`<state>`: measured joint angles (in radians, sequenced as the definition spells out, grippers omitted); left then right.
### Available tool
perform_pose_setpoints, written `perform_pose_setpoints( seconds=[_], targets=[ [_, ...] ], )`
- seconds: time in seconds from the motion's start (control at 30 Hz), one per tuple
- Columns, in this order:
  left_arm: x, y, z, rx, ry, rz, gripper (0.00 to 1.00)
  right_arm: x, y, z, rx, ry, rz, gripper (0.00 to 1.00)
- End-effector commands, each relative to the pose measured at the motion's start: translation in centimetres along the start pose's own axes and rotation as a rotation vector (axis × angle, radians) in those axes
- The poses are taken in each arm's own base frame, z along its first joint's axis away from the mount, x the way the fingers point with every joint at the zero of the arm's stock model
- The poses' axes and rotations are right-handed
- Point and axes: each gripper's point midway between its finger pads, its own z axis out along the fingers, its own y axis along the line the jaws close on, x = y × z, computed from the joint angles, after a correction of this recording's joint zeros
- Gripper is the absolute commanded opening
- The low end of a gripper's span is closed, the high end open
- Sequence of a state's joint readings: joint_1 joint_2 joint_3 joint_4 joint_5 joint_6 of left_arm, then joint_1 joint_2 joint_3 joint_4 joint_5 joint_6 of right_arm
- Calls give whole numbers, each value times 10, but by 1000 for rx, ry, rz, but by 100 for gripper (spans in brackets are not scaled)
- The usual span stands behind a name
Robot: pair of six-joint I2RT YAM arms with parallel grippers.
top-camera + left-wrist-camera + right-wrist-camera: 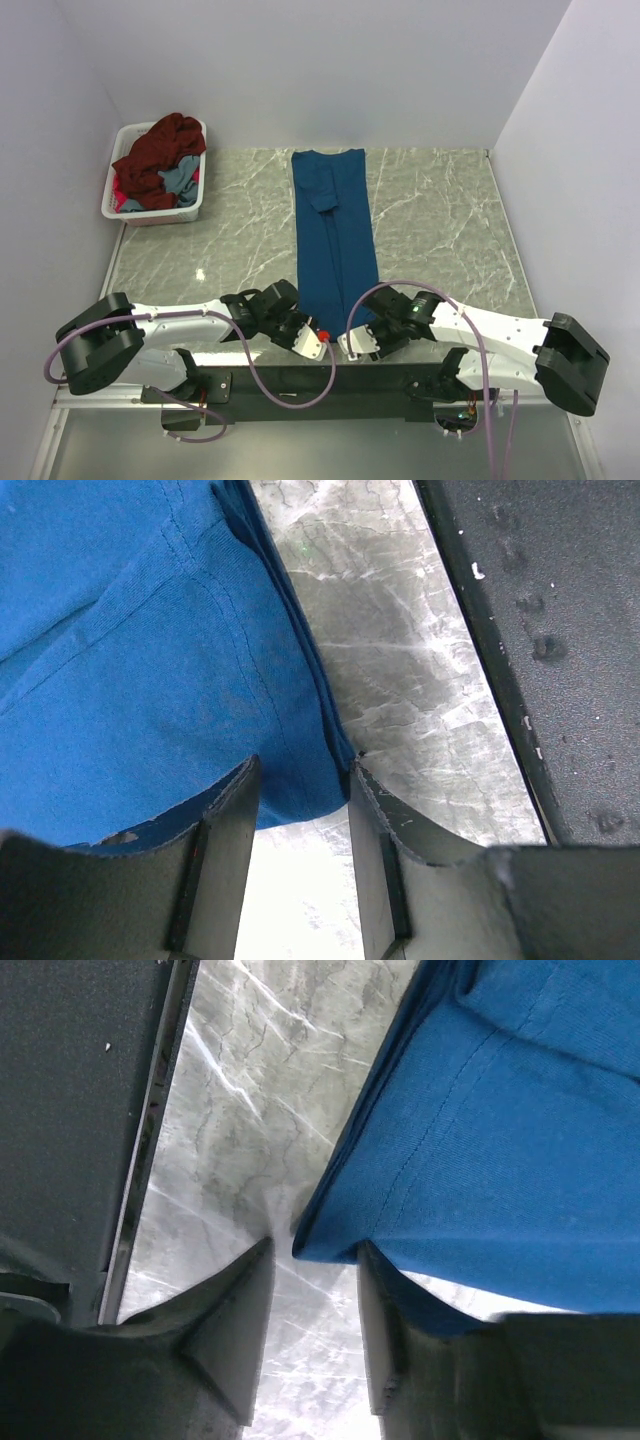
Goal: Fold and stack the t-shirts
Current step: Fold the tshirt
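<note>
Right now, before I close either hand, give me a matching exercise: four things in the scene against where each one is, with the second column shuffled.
1. blue t-shirt
2. maroon t-shirt
3. white basket
4. left hand

A. at the far left corner of the table
B. at the near corner of the blue t-shirt's hem
C. lying in a long strip mid-table
D. heaped in the basket

Pairs: 1-C, 2-D, 3-A, 4-B

The marble table (440,220) carries a blue shirt (335,240), a long strip whose near corners reach the left gripper (303,772) and right gripper (314,1246). A basket (128,214) sits far beyond the left one.
</note>
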<state>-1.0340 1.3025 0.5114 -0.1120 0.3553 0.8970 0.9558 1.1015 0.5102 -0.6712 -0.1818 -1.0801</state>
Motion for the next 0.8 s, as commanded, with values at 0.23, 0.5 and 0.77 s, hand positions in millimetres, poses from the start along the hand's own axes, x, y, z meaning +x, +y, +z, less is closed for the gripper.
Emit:
perform_pose_setpoints(
  seconds=[0.23,0.5,0.77],
  targets=[
    [4,-12,-2,45,24,24,37,-6,-5,5,-59,32,52,17],
    [-1,-15,-8,59,21,0,1,-10,-14,-4,-4,29,147,0],
    [-40,-20,-38,56,-87,-103,0,-52,-18,-45,71,-136,234,0]
  ],
)
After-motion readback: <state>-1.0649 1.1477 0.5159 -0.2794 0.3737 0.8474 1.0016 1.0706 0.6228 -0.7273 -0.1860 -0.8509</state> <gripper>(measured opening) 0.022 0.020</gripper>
